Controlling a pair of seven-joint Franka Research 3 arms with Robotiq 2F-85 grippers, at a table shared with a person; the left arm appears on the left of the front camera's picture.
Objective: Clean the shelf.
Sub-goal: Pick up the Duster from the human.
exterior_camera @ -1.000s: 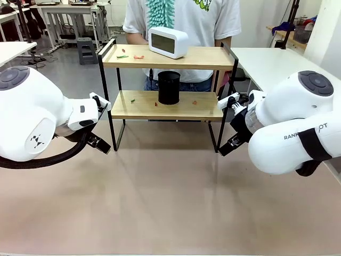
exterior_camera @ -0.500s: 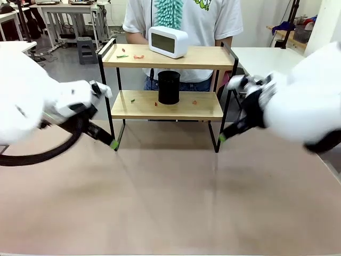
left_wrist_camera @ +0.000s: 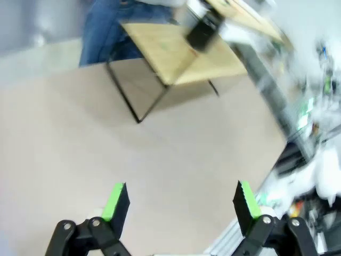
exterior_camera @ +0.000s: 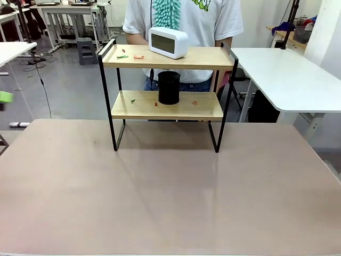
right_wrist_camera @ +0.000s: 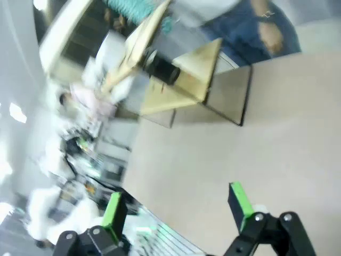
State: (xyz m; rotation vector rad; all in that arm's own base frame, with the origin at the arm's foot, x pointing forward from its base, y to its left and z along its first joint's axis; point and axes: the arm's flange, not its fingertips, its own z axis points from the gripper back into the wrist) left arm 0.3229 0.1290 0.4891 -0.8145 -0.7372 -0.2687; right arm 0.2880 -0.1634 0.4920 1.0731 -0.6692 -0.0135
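The shelf [exterior_camera: 202, 57] stands on the far half of the brown table [exterior_camera: 170, 202], upright on its four black legs. Upper board: a white clock [exterior_camera: 168, 41] near the middle, with small green and orange scraps [exterior_camera: 123, 55] at one end. Lower board: a black cup [exterior_camera: 169, 87] at the centre, with a few coloured scraps [exterior_camera: 155, 104] lying beside it. A person [exterior_camera: 218, 16] in a white shirt stands directly behind the shelf, with a teal duster [exterior_camera: 166, 12] at chest height.

Left gripper [left_wrist_camera: 179, 202]: jaws spread wide, nothing between the green pads [left_wrist_camera: 114, 198], bare table below them. The left wrist view is blurred. The shelf [left_wrist_camera: 165, 53] lies well ahead of the fingertips, across an open stretch of table, with the black cup visible on its lower board.

Right gripper [right_wrist_camera: 177, 209]: jaws likewise spread wide and holding nothing, bare table beneath. The right wrist view is also blurred and tilted. The shelf [right_wrist_camera: 200, 69] lies well ahead of these fingertips too, apart from them, with the person's blue trousers beyond it.
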